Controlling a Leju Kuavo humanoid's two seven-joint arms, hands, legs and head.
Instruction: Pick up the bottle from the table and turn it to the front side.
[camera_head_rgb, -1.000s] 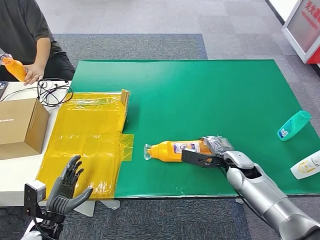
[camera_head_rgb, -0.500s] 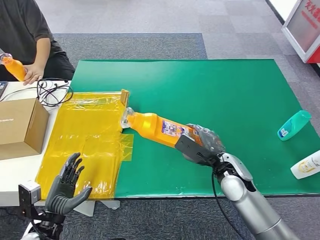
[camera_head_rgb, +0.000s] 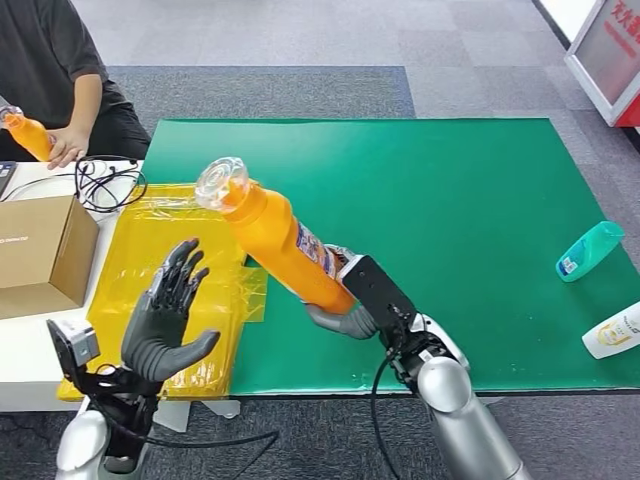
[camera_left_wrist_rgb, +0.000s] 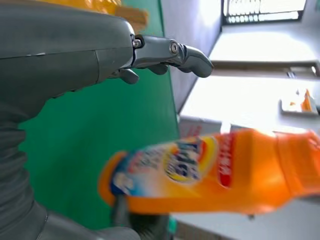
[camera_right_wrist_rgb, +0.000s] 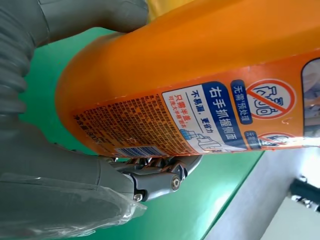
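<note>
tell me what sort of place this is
Probably an indoor lab or office set up for robot trials: a table under a green mat, grey carpet tiles, and a seated person beside cables and a box.

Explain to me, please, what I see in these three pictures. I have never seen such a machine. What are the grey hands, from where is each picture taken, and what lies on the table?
The grey hands belong to a humanoid robot with two silver arms. The wide picture comes from a camera on its head, looking down at a table with a green mat. The other two come from cameras at its wrists, so they appear turned sideways.

The right hand holds an orange bottle by its lower end, lifted off the mat, its clear cap pointing up and left. The right wrist picture shows the bottle's back label close up. The left hand is open, fingers spread, holding nothing.

Also there: a yellow plastic sheet, a cardboard box, black cables, a teal bottle and a white bottle. A person sits at the far left corner, holding another orange bottle.
</note>
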